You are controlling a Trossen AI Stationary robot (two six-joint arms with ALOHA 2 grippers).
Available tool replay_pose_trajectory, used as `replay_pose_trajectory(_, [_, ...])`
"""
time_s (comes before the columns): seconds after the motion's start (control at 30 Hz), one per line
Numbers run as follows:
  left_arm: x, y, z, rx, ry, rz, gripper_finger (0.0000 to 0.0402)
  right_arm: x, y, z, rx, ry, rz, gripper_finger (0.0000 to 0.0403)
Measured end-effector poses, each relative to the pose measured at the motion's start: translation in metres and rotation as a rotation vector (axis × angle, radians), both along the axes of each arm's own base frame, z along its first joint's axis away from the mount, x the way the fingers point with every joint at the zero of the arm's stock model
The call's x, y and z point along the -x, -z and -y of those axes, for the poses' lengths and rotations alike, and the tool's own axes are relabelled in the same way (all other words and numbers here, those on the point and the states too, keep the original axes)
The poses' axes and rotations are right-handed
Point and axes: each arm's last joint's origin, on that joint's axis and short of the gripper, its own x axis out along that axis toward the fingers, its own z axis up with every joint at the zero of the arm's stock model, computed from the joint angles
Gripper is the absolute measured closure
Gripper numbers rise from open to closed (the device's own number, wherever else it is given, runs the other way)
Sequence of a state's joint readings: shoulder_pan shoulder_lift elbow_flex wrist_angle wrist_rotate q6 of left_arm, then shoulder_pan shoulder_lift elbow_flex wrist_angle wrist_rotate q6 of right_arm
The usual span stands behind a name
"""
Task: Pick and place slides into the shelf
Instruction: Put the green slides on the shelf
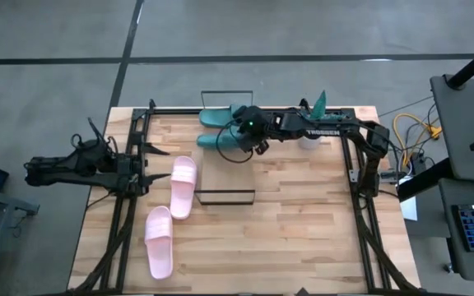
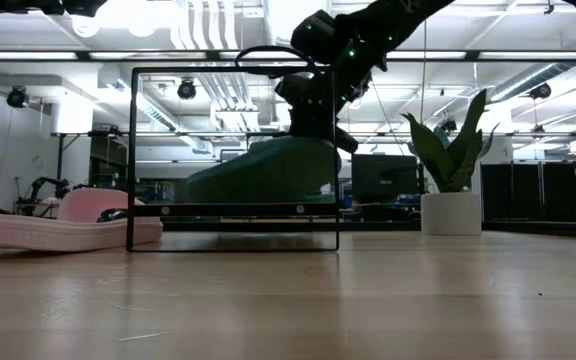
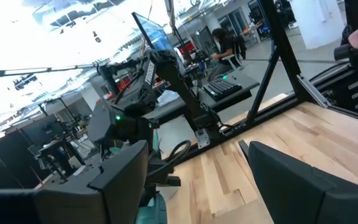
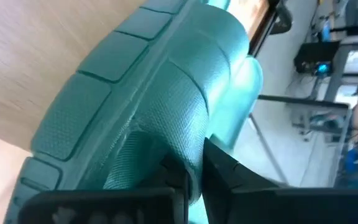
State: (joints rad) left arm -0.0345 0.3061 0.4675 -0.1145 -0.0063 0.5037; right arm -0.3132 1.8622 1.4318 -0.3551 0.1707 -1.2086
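Observation:
The shelf (image 1: 235, 168) is a light board with black wire rails at its far and near ends. Two teal slides lie at its far end: one (image 1: 217, 117) by the far rail, the other (image 1: 215, 140) under my right gripper (image 1: 242, 138), which is shut on it. In the low view this slide (image 2: 268, 172) sits at the height of the shelf board (image 2: 233, 210); whether it rests there I cannot tell. Two pink slides (image 1: 182, 187) (image 1: 159, 240) lie flat on the table left of the shelf. My left gripper (image 1: 156, 164) hangs open near the table's left edge. My right gripper pinches the teal slide's wide strap (image 4: 188, 146) between its two fingers (image 4: 224, 175), at the strap's edge. It comes from above, slanting in from the table's right. The slide is tilted sideways below the gripper, lengthwise across the shelf.
A potted plant in a white pot (image 1: 311, 131) stands right of the shelf at the far edge, close under the right arm. Black frame legs (image 1: 360, 189) run along both sides of the table. Bare wood (image 1: 295, 230) lies near and right of the shelf.

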Motion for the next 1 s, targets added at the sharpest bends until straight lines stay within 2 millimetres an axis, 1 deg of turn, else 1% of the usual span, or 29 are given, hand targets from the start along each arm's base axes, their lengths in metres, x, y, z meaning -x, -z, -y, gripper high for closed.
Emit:
replay_pose_trajectory(0.1, [-0.002, 0.001, 0.000, 0.000, 0.000, -0.008, 0.0139, 0.002, 0.003, -0.001, -0.041, 0.042, 0.003, 0.0369])
replay_pose_trajectory(0.23, [-0.005, 0.002, 0.000, -0.001, 0.000, -0.026, 0.0139, 0.004, 0.005, -0.001, -0.056, 0.057, -0.020, 0.0338])
replay_pose_trajectory(0.4, [-0.009, 0.004, 0.000, -0.002, 0.000, -0.049, 0.0139, 0.006, 0.007, -0.003, -0.073, 0.065, -0.051, 0.0281])
replay_pose_trajectory(0.53, [-0.012, 0.005, 0.000, -0.002, 0.000, -0.065, 0.0139, 0.004, 0.004, -0.008, -0.095, 0.097, -0.035, 0.0230])
replay_pose_trajectory(0.63, [-0.014, 0.006, 0.000, -0.002, 0.000, -0.073, 0.0139, 0.003, 0.000, -0.014, -0.091, 0.131, -0.050, 0.0201])
replay_pose_trajectory(0.8, [-0.014, 0.006, 0.001, -0.002, 0.000, -0.076, 0.0139, 0.005, -0.007, -0.021, -0.092, 0.215, -0.095, 0.0181])
replay_pose_trajectory(1.0, [-0.014, 0.006, 0.001, -0.002, 0.001, -0.075, 0.0139, 0.012, -0.019, -0.023, -0.170, 0.348, -0.126, 0.0182])
